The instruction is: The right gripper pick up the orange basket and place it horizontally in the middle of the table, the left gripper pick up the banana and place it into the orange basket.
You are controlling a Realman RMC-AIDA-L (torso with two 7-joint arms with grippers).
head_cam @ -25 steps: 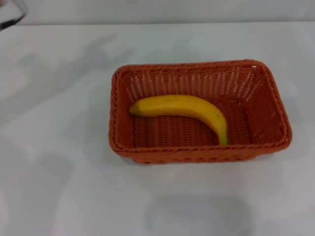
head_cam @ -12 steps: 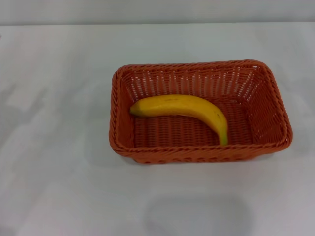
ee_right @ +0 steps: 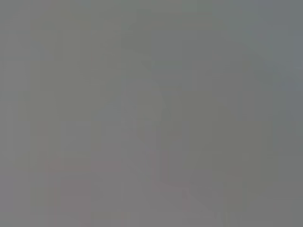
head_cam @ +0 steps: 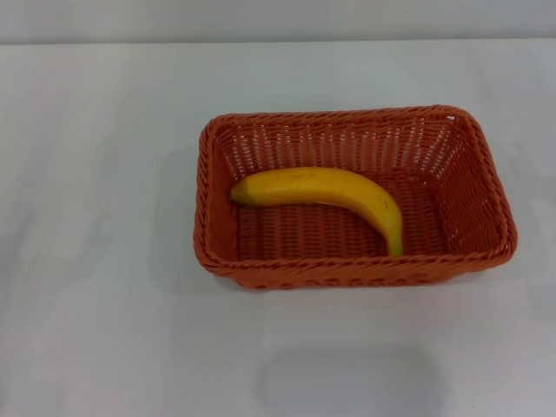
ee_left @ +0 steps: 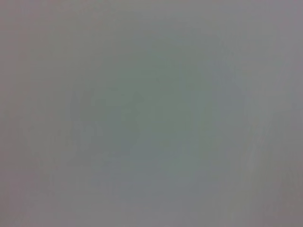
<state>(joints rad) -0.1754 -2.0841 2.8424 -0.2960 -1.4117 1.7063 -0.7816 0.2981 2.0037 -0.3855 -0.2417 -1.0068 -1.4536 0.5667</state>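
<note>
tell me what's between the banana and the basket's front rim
Only bare woven basket floor, seen in the head view: the banana lies inside the orange basket, nothing else in it.

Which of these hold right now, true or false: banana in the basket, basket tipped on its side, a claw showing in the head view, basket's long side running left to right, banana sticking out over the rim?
1. The banana lies inside the basket. True.
2. The basket is tipped on its side. False: it sits upright on the table, opening upward.
3. A claw shows in the head view. False: no claw or arm is in that view, and the wrist views show only a blank grey surface.
4. The basket's long side runs left to right. True.
5. The banana sticks out over the rim. False: it lies wholly on the basket's floor, within the walls.
</note>
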